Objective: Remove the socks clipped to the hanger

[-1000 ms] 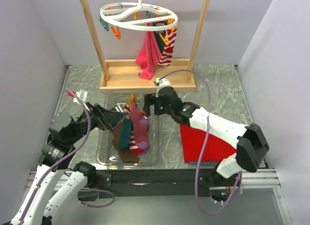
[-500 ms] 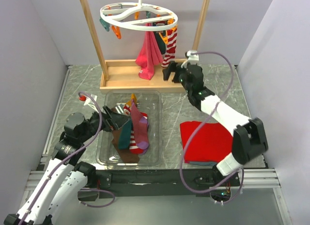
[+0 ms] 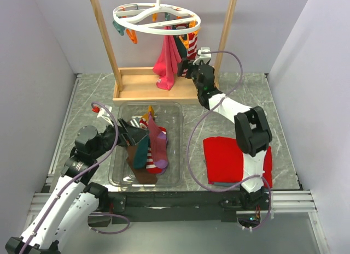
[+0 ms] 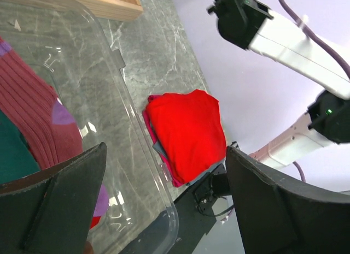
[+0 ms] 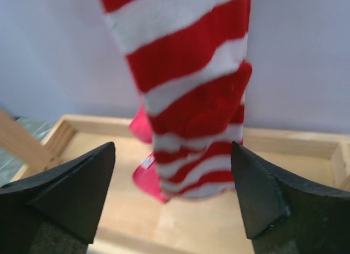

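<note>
Overhead, 1 striped sock [image 5: 191, 95] hangs — right arm [image 3: 227, 105]'s 2 jaws spread nearby.

The striped sock [image 5: 186, 101] by my black right gripper [image 5: 172, 150] is red and white, with a hot pink cloth [image 3: 165, 63] behind. White hanger [image 3: 158, 30], orange clips [image 3: 131, 36]. In the clear bin [image 3: 120, 167]: a maroon sock [image 4: 30, 109] with a purple heel, a teal sock [image 3: 142, 150] and a brown sock [image 3: 141, 172]. Bright red cloth [image 4: 186, 128] on the grey marbled desk [image 3: 240, 98].
</note>
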